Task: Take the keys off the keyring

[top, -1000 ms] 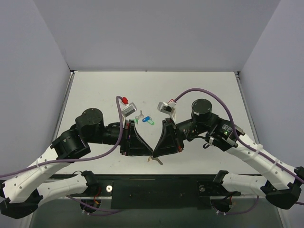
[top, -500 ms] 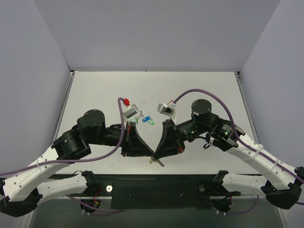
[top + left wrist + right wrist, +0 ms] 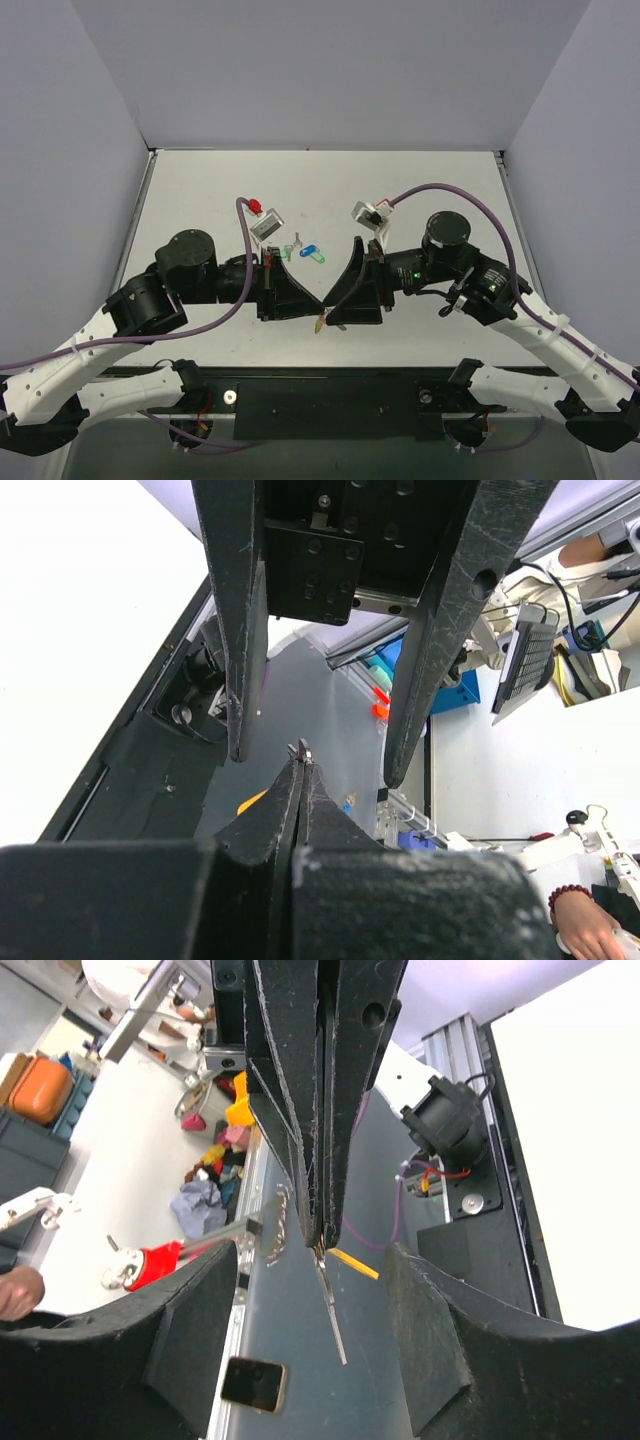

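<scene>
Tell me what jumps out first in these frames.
The two arms meet tip to tip near the table's front edge. The left tool is shut on the keyring, with a thin key dangling below it. The right tool stands open, its fingers either side of the left tool's tip. Behind them, a green tag and a blue tag lie on the table.

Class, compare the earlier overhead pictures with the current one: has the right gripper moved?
Yes. The right gripper has risen slightly, while the blue oblong plastic key tag has stayed put. Its jaws have also opened.
</scene>
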You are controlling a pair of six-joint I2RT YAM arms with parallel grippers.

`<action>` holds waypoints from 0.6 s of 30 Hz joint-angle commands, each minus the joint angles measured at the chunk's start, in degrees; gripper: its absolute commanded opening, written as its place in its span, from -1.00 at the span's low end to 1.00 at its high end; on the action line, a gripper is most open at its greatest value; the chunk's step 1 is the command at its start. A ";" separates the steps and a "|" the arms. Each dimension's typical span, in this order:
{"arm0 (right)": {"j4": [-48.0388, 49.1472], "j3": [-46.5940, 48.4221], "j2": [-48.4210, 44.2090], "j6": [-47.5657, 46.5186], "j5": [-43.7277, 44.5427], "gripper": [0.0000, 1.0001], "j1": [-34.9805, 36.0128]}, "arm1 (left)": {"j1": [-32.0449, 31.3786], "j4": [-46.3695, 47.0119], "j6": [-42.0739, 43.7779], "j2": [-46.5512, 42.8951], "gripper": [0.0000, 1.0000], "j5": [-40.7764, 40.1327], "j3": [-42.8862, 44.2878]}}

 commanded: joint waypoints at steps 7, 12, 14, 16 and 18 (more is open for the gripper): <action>23.94 -8.11 -4.67 13.21 9.57 -0.16 -0.38 | -0.29 4.37 -1.74 -1.21 -1.00 -4.41 3.35; 28.61 -10.22 -4.50 16.46 10.90 -0.18 -0.38 | -0.30 4.55 -1.83 -2.27 -1.00 -7.05 2.55; 29.93 -10.49 -4.59 17.25 11.16 -0.18 -0.38 | -0.38 4.99 -2.09 -2.62 -1.00 -7.58 2.29; 30.72 -10.49 -4.50 17.79 11.25 -0.18 -0.38 | -0.38 4.99 -2.10 -2.88 -1.00 -8.28 2.29; 31.17 -10.58 -4.67 18.05 11.42 -0.18 -0.47 | -0.38 4.99 -2.10 -3.15 -1.00 -9.07 2.37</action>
